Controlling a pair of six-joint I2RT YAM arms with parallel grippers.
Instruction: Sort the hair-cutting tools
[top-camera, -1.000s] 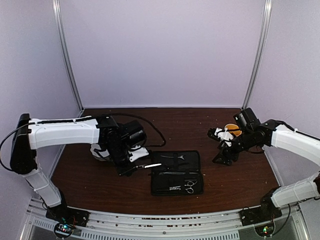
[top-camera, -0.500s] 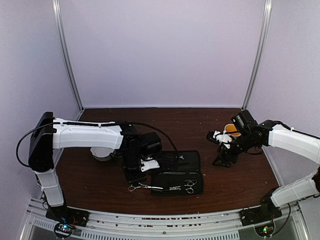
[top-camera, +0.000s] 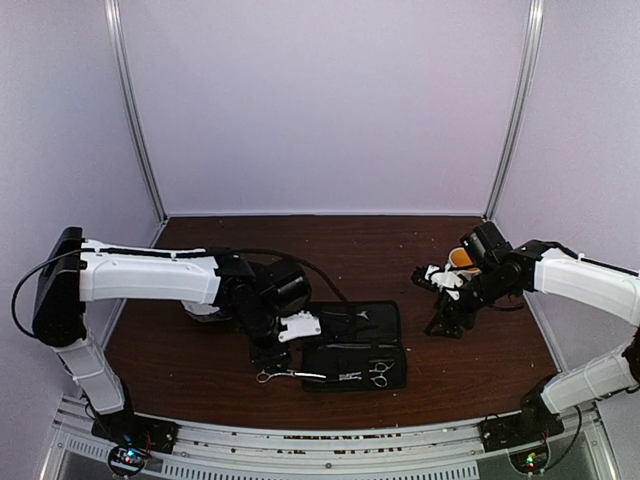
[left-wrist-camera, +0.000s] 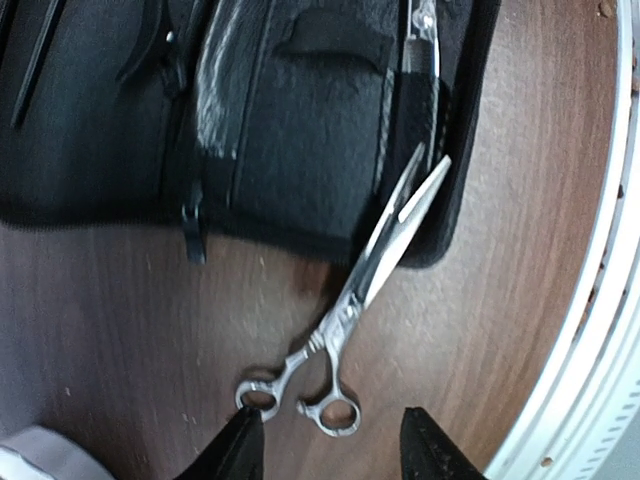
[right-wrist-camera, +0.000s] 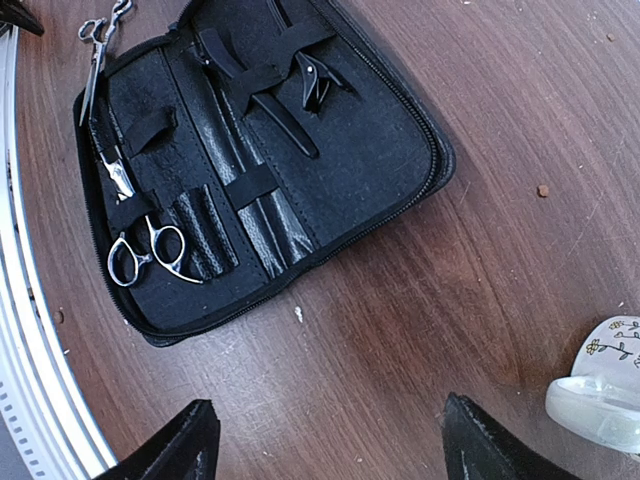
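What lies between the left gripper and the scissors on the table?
Only bare table. In the left wrist view, the open left gripper hangs near the ring handles of the scissors, nothing between them.

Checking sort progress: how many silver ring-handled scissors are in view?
2. The loose silver scissors lie on the brown wooden table, blades over the near-left corner of the open black zip case; the stowed silver scissors sit strapped in its near half. No others visible.

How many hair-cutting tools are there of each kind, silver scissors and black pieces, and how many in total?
Silver scissors: 2, the loose scissors across the case corner, the strapped scissors inside.
Black pieces: 2, the long piece, the short piece.
Total: 4
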